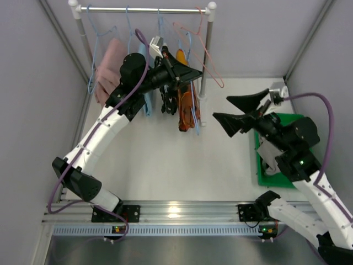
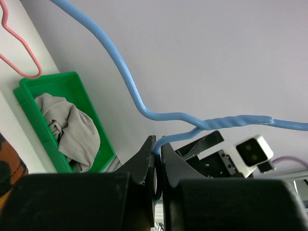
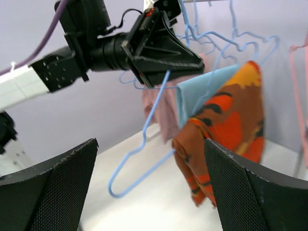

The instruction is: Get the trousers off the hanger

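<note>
left gripper pinches a hanger, right one stands open

the left gripper (image 2: 156, 147) is clamped tight on a thin blue wire hanger (image 2: 120, 67), probably to steady it while the cloth is pulled off. the bright orange-red, black-patterned cloth trousers (image 3: 226, 125) hang just below its fingertips. whether they ride on that same hanger is hard to make out. the right gripper (image 1: 222, 108), jaws spread wide and holding nothing, faces them from well apart. the plain grey cloth trousers (image 2: 72, 127) lie crumpled in the green plastic bin (image 2: 48, 82) behind it, partly hidden.
</note>
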Tool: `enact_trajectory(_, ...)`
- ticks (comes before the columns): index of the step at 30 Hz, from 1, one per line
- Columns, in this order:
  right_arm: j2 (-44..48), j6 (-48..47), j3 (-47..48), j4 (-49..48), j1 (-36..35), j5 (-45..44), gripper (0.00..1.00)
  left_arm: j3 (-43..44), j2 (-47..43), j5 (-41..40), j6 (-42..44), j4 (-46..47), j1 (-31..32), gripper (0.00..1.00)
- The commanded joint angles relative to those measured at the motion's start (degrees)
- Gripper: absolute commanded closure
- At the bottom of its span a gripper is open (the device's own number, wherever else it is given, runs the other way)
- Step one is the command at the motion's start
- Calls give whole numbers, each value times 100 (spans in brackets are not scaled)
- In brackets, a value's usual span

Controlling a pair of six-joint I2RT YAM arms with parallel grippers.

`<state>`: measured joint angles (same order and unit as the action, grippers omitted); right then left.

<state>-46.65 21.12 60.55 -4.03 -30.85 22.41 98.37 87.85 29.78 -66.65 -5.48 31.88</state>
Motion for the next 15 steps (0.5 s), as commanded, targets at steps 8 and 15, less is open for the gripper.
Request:
enact_trajectory(8,685,-1603,-1581,-281,0,-369,8,860,-154,-60,91,1057,117,100)
enact_trajectory(15,-325,-1340,-1898,-1993,-167,-879,11,1000,-172,-51,91,1057,126,100)
